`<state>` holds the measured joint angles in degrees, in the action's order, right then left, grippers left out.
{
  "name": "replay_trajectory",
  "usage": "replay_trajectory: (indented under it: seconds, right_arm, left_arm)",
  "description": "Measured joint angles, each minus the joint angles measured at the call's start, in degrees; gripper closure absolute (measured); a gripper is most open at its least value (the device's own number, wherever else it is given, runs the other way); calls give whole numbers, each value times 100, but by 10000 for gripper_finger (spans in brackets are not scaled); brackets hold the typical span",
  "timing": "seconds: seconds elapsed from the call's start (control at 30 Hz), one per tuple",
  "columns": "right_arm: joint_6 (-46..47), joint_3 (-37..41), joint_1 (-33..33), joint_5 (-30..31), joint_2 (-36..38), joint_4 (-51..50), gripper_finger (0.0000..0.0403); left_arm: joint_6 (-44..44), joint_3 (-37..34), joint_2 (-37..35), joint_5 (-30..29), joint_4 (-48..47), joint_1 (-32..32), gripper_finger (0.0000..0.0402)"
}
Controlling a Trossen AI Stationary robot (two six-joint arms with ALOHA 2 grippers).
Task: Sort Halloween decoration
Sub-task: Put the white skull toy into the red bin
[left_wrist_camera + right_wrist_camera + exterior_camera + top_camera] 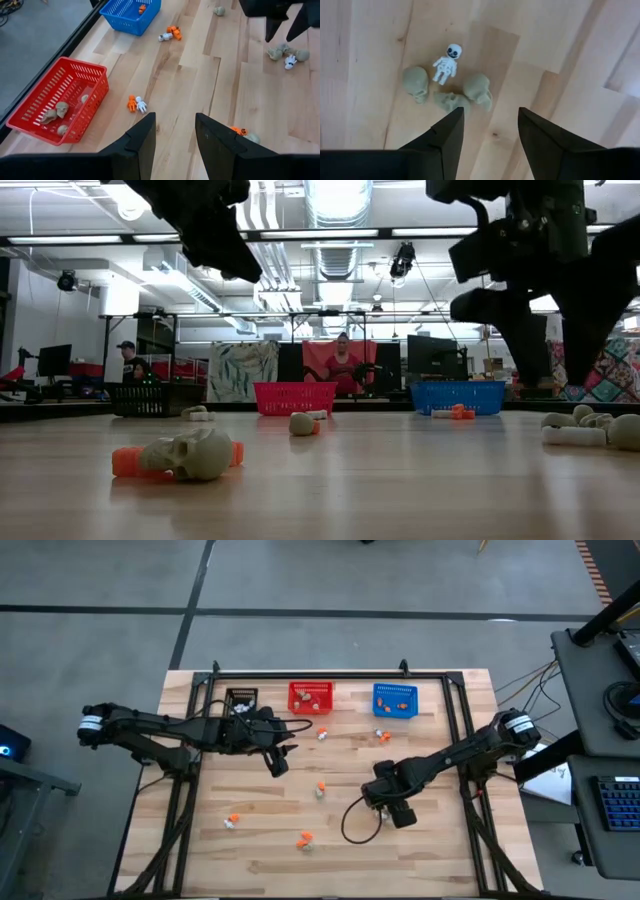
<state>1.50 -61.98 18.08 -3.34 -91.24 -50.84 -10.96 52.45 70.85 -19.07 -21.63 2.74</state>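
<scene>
The right claw hangs with fingers spread and empty just above a little cluster on the bench: a white skeleton touching three beige-grey skulls, well in front of the blue basket. This looks like the approach to a pick. The next move calls for dropping onto one trinket alone (they lie packed together, so a clean grip will be fiddly). The left claw waits just in front of the red basket, also spread and empty. Other trinkets lie scattered further forward of that basket.
</scene>
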Motion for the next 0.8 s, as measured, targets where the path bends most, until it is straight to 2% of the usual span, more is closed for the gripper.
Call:
replay_trajectory:
  seconds: [0.27,0.8]
  right_arm:
    - [84,-14,68,-2,-329,101,231]
    - [149,151,66,50,-349,463,237]
  left_arm:
    - [0,2,0,0,13,0,281]
    - [42,2,11,0,66,0,281]
